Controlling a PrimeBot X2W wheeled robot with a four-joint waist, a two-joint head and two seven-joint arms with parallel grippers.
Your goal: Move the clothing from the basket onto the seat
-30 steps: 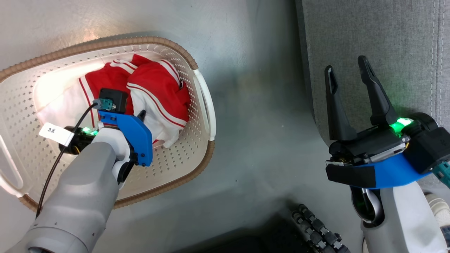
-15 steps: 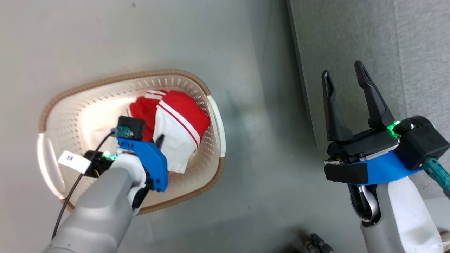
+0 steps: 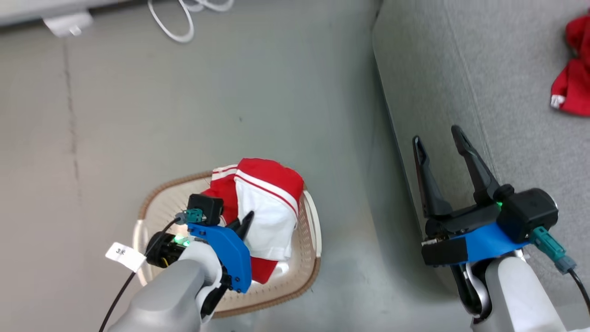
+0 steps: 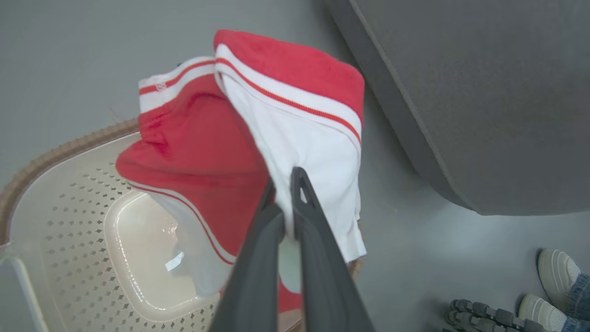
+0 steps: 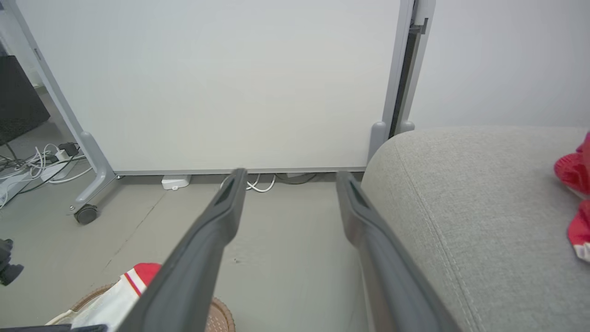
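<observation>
**Setting:** an indoor test room or lab, dressed with home furnishings.

**Evidence:**
- bare grey floor (image 3: pixel 161 115)
- white partition panel (image 5: pixel 230 83) on a castor (image 5: pixel 86 214)
- loose cables (image 5: pixel 34 161) and a white power block (image 5: pixel 175 181) along the panel's foot
- grey upholstered seat (image 5: pixel 484 221)
- perforated laundry basket (image 4: pixel 60 216)
- a person's sneakers (image 4: pixel 555 272) on the floor near the seat's corner
</observation>
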